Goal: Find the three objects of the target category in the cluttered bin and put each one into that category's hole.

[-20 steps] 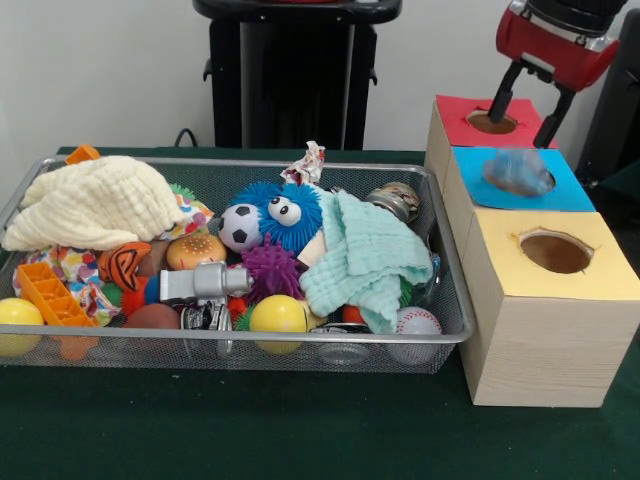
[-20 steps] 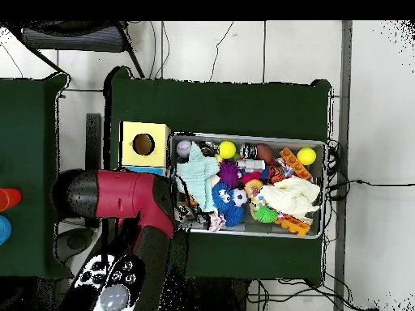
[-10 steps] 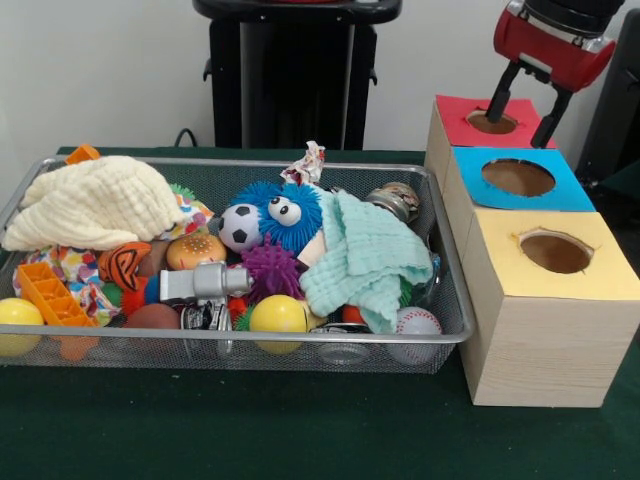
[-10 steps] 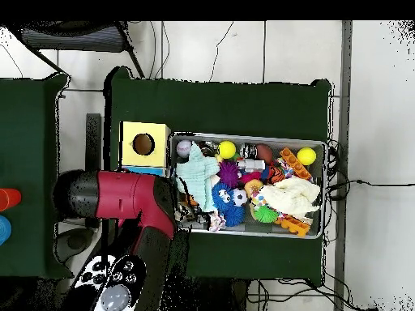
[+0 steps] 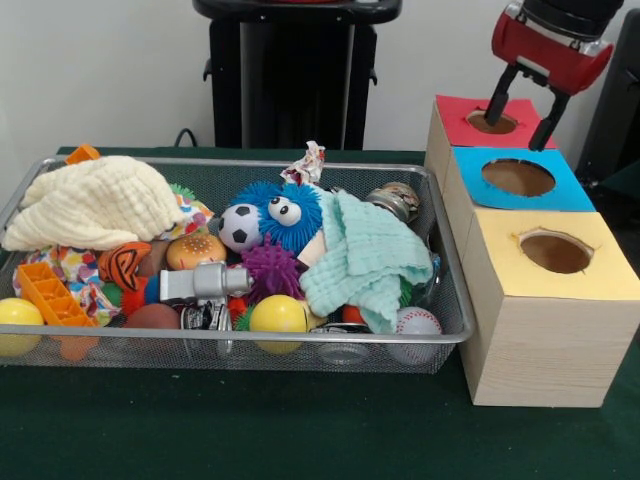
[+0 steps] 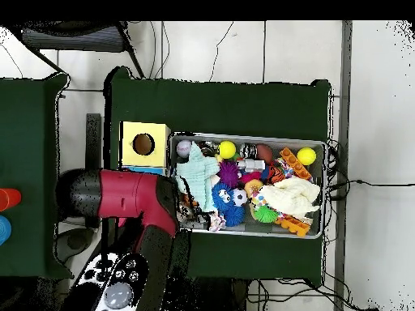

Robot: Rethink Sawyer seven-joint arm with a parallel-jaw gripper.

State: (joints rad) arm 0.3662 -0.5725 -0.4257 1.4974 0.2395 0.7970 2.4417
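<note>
My gripper (image 5: 523,110) hangs open and empty above the back of the blue-topped box (image 5: 570,190), between its hole and the red-topped box (image 5: 455,108). A yellow-topped box (image 5: 545,300) stands nearest the camera. The wire bin (image 5: 240,342) to their left holds a blue fuzzy toy with eyes (image 5: 285,212), a small soccer ball (image 5: 239,227), a yellow ball (image 5: 278,315), a baseball (image 5: 417,322), a mint cloth (image 5: 365,255) and a cream cloth (image 5: 100,205). In the overhead view my red arm (image 6: 130,198) hides the gripper; only the yellow-topped box, a strip of the blue-topped box and the bin (image 6: 318,146) show.
A black stand (image 5: 290,70) rises behind the bin. An orange block (image 5: 50,292), a toy burger (image 5: 195,250), a purple spiky ball (image 5: 272,268) and a silver metal piece (image 5: 205,282) crowd the bin's front. Green cloth covers the table (image 5: 300,420).
A blurred blue thing that sat at the blue box's hole one second ago is gone from sight. My gripper has kept its height and stays open.
</note>
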